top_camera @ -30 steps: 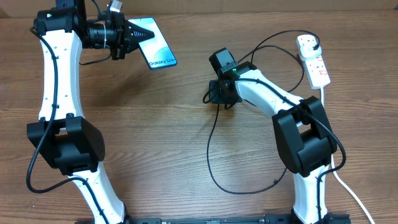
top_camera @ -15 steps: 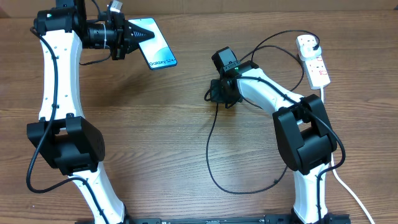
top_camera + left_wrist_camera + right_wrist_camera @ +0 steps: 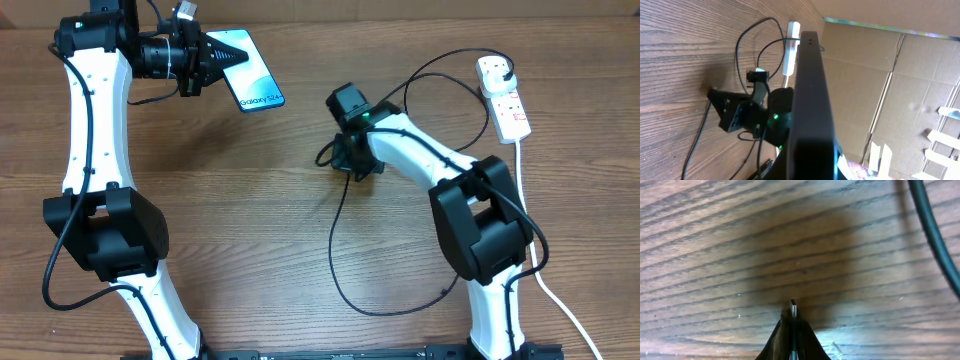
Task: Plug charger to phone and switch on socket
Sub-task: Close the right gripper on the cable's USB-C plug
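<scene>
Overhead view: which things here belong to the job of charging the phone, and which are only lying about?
Belong to the job: phone, charger, socket.
Only lying about: cardboard boxes beyond the table.

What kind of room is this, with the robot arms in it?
Probably a robot lab or workshop: a left robot arm and a right robot arm at a wooden table, with cardboard boxes behind it.

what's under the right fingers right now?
Bare wooden table, with the black cable lying off to one side. The fingers are shut with nothing between them. From overhead the wrist hides that spot.
</scene>
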Tool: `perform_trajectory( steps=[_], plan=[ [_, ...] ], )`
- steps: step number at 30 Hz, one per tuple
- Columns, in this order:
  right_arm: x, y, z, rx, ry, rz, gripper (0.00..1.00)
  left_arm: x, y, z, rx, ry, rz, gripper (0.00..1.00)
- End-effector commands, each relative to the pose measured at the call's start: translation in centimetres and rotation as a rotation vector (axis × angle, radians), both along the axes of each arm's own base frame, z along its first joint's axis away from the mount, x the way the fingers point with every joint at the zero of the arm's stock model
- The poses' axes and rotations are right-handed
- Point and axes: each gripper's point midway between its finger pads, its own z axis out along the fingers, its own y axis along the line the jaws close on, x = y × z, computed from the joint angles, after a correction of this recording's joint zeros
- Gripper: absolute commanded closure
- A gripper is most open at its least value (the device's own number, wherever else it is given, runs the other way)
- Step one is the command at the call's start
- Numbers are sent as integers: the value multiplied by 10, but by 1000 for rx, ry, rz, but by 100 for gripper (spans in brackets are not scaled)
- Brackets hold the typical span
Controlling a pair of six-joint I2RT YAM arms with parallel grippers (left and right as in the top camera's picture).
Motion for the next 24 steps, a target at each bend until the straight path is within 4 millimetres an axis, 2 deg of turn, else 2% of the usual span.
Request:
perform_trajectory(
  steps=[1, 12, 16, 20, 22, 24],
  plan=[
    [-12, 5, -27, -67, 36, -26, 96, -2, -5, 12, -23, -42, -24, 96],
    [-28, 21, -29, -82, 50, 27, 96, -2, -5, 12, -23, -42, -24, 96],
    [-38, 31, -30, -25, 102, 29, 95, -2, -5, 12, -23, -42, -24, 96],
    [-51, 35, -41, 9, 171, 0, 92, -2, -5, 12, -23, -42, -24, 96],
    [-52, 35, -47, 24, 197, -9, 96, -2, -5, 12, -23, -42, -24, 96],
    [-52, 33, -48, 55, 224, -23, 96, -2, -5, 12, -23, -42, -24, 96]
  ],
)
